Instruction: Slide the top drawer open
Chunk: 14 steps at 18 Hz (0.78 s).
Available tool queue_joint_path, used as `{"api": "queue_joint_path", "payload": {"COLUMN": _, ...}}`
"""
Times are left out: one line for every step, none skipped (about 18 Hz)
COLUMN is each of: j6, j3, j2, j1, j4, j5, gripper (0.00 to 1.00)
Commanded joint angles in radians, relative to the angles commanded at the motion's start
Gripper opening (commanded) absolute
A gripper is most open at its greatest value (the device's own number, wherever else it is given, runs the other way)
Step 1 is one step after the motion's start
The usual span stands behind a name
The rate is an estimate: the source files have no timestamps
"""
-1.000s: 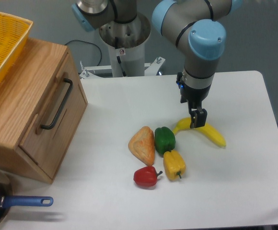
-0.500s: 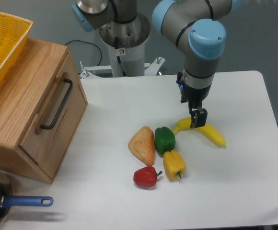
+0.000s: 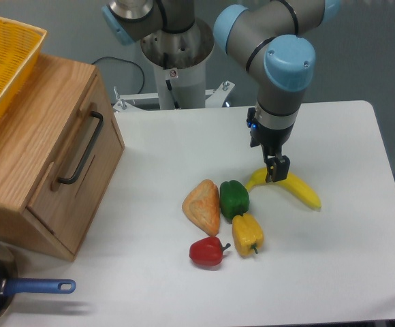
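1. One gap to close: your gripper (image 3: 276, 174) hung over the banana (image 3: 288, 187), fingers seemingly together and holding nothing, well right of the drawer (image 3: 73, 170).
2. You risked sweeping the green pepper (image 3: 234, 199) and bread (image 3: 203, 206) lying between banana and drawer.
3. You could have slipped off the slanted black handle (image 3: 80, 149).
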State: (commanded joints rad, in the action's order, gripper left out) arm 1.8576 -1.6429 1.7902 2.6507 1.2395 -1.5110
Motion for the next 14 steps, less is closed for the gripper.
{"api": "queue_joint_path", "payload": {"j6": 0.002, "j3": -0.002, "j2": 0.0, "j1": 0.0, "j4": -0.002, "j5": 0.0, "gripper": 1.0}}
{"api": "queue_joint_path", "payload": {"j6": 0.003, "j3": -0.006, "j2": -0.002, "j1": -0.002, "j4": -0.002, "j5": 0.003, "gripper": 1.0}}
{"api": "queue_joint_path", "payload": {"j6": 0.002, "j3": -0.008, "j2": 0.0, "j1": -0.008, "j4": -0.003, "j5": 0.003, "gripper": 1.0}}
{"api": "queue_joint_path", "payload": {"j6": -0.001, "j3": -0.008, "j2": 0.0, "j1": -0.009, "j4": -0.008, "j5": 0.005, "gripper": 1.0}}
{"api": "queue_joint_path", "payload": {"j6": -0.012, "j3": -0.008, "j2": 0.002, "j1": -0.011, "j4": -0.012, "j5": 0.006, "gripper": 1.0}}
{"api": "queue_joint_path", "payload": {"j6": -0.041, "j3": -0.006, "j2": 0.002, "j1": -0.011, "j4": -0.014, "j5": 0.006, "gripper": 1.0}}
{"api": "queue_joint_path", "payload": {"j6": -0.092, "j3": -0.005, "j2": 0.0, "j1": -0.015, "j4": -0.015, "j5": 0.005, "gripper": 1.0}}
{"api": "queue_joint_path", "payload": {"j6": -0.145, "j3": 0.005, "j2": 0.002, "j1": -0.026, "j4": -0.015, "j5": 0.002, "gripper": 1.0}}
{"api": "queue_joint_path", "payload": {"j6": -0.188, "j3": 0.005, "j2": 0.002, "j1": -0.038, "j4": -0.017, "j5": 0.0, "gripper": 1.0}}
{"api": "queue_joint_path", "payload": {"j6": -0.216, "j3": 0.005, "j2": 0.003, "j1": -0.046, "j4": -0.017, "j5": -0.003, "gripper": 1.0}}
{"api": "queue_joint_path", "payload": {"j6": -0.241, "j3": 0.006, "j2": 0.003, "j1": -0.054, "j4": -0.017, "j5": -0.003, "gripper": 1.0}}
{"api": "queue_joint_path", "payload": {"j6": -0.264, "j3": 0.011, "j2": 0.005, "j1": -0.057, "j4": -0.017, "j5": -0.003, "gripper": 1.0}}
{"api": "queue_joint_path", "payload": {"j6": -0.287, "j3": 0.014, "j2": 0.006, "j1": -0.061, "j4": -0.015, "j5": 0.0, "gripper": 1.0}}
{"api": "queue_joint_path", "payload": {"j6": -0.294, "j3": 0.014, "j2": 0.009, "j1": -0.07, "j4": -0.015, "j5": 0.002, "gripper": 1.0}}
